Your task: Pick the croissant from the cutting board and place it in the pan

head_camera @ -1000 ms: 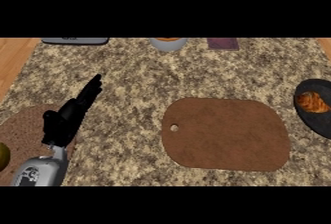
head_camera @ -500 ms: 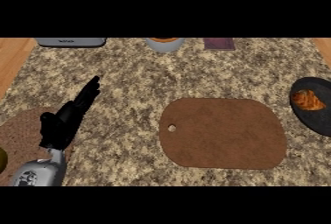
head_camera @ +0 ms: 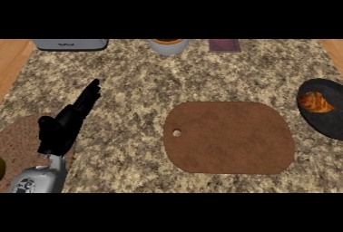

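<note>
Resting now in the dark round pan (head_camera: 326,118) – clear of the brown wooden cutting board (head_camera: 231,138) – the golden croissant (head_camera: 315,102) looks placed, the left hand (head_camera: 65,127) unmoved with fingers straight and together.

At three o'clock the dark pan (head_camera: 321,115) runs off the right edge, so only its left part shows, with the croissant (head_camera: 315,102) lying inside it near that cut. At twelve o'clock three things are clipped by the top: a grey appliance (head_camera: 70,44), a round bowl (head_camera: 167,45) and a small dark red item (head_camera: 224,45), too little of each showing to identify. At eight o'clock a brown round mat (head_camera: 20,145) is cut by the left edge, and a greenish object (head_camera: 2,166) barely peeks in. The right hand shows nowhere.
</note>
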You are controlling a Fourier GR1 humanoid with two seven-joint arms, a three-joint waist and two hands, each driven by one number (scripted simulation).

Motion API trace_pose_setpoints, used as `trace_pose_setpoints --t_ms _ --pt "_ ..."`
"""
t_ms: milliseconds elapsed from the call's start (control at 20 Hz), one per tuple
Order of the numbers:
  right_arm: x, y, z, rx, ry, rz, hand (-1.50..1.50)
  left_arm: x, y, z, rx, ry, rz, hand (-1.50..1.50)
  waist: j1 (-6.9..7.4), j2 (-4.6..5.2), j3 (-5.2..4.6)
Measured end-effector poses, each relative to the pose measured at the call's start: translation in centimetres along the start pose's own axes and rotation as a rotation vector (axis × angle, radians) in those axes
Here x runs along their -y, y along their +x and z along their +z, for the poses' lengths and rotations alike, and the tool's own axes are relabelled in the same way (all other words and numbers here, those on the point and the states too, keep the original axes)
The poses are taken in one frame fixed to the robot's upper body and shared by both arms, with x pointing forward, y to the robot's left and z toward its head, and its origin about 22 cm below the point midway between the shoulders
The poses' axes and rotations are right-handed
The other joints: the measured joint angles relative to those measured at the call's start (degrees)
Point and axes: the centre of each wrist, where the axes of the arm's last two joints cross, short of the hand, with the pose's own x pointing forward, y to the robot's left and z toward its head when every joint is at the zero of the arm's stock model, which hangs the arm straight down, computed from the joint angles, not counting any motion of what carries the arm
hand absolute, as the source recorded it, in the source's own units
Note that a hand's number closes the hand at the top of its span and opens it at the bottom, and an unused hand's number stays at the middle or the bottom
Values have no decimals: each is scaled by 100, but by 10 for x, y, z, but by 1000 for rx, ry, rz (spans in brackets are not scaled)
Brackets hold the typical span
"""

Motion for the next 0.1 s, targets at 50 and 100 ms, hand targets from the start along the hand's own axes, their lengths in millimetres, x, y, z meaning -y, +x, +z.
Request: trace_pose_setpoints --t_ms 50,100 --pt "0 -1 3 -1 0 2 -150 -1 0 -1 2 4 2 0 -9 -2 -2" --pt "2 -2 6 -4 -1 6 -150 0 1 -1 2 -1 1 0 -8 -4 -2"
